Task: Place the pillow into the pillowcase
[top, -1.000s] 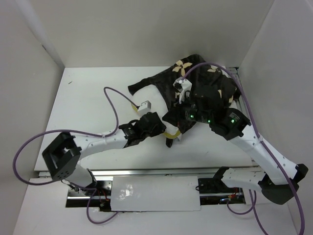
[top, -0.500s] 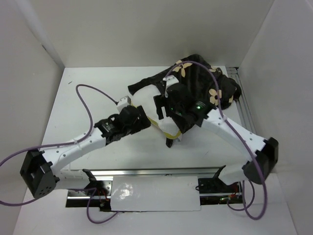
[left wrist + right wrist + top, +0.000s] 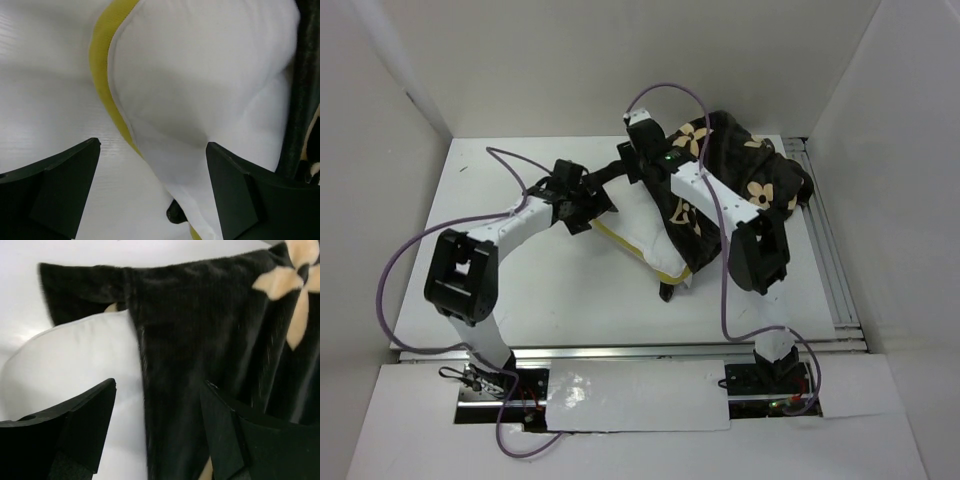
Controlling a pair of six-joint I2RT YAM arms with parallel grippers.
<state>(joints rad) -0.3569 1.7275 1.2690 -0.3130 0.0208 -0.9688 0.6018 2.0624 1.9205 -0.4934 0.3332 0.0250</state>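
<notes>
Jaws apart — left wrist: yellow pillow (image 3: 200,90) trim; right: flowered pillowcase (image 3: 200,350).

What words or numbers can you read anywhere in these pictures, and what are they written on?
None: no words, numbers or brand names can be read in any view.
The pillowcase shows only tan flower shapes, no letters.
The pillow is plain white with a yellow edge, with no writing showing.

Dark brown plush pillowcase (image 3: 200,335) with a tan flower print half covers the puffy white pillow (image 3: 70,360), and the right pincer (image 3: 159,390) is spread wide just over both.
</notes>
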